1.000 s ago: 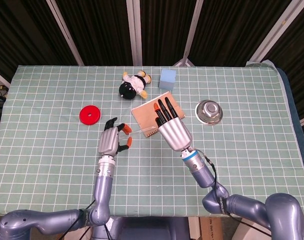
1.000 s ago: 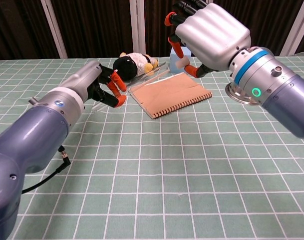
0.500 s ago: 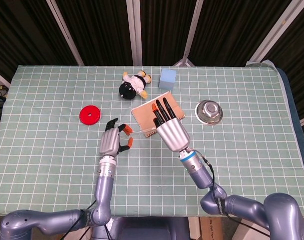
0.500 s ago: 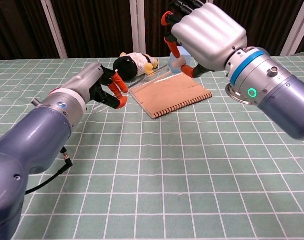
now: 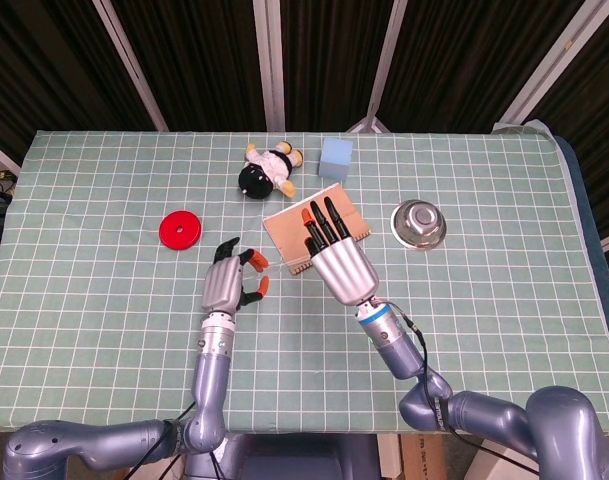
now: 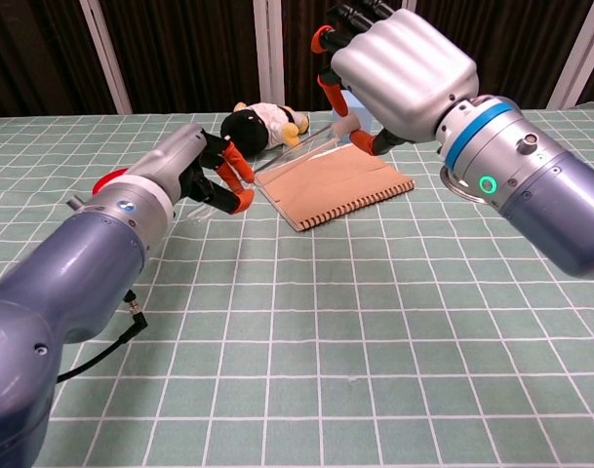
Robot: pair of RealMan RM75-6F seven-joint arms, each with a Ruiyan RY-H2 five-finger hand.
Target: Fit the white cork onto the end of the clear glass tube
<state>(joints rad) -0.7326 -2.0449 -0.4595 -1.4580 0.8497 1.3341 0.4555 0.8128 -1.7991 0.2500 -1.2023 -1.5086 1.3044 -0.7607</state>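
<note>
One clear glass tube (image 6: 295,148), one white cork (image 6: 346,125), two robot hands. Left robot hand (image 5: 227,283) low over the green checked worktop (image 5: 104,300), fingers curled, grasping the tube's near end. Tube slants up toward the right robot hand (image 5: 336,258), raised above the brown spiral notebook (image 6: 333,182), pinching the cork, close to the tube's far end.

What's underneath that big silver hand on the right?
The brown notebook lies under the right hand, partly covered. The white cork shows between its fingers only from the chest camera.
</note>
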